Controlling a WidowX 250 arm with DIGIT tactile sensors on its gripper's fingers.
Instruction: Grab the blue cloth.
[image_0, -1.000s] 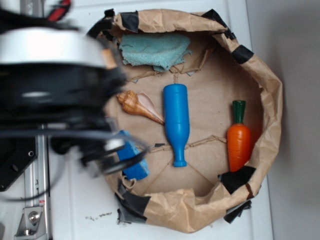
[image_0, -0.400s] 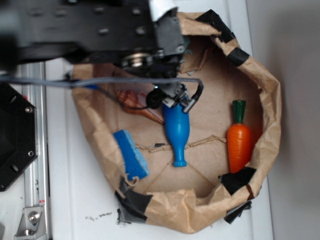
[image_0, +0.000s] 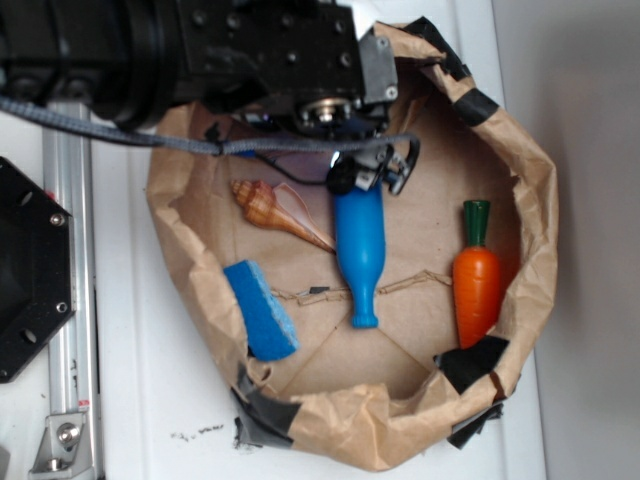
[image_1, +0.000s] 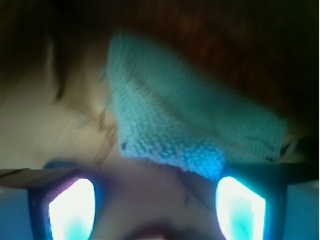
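The blue cloth (image_1: 190, 125) is seen only in the wrist view, lying bunched on the brown paper floor directly ahead of the hand (image_1: 155, 205), its ragged near edge just beyond the two glowing fingers (image_1: 72, 210). The fingers are spread wide with an empty gap between them; nothing is gripped and no contact with the cloth is visible. In the exterior view the cloth is hidden under the black arm (image_0: 200, 50), which covers the top-left part of the paper bag (image_0: 540, 200). The hand's own state cannot be read from that view. The bag's crumpled rim stands up all round, taped with black patches, so side room is bounded by the paper wall. Just below the arm, the blue bottle (image_0: 360, 250) lies cap-down along the middle, with a seashell (image_0: 275, 210) touching or nearly touching its left side. A blue sponge (image_0: 260, 310) leans at the left wall, and a toy carrot (image_0: 478, 275) lies near the right wall, well apart from the bottle. Bare paper floor is open between bottle and carrot. The bag rests on a white bench (image_0: 160, 400).
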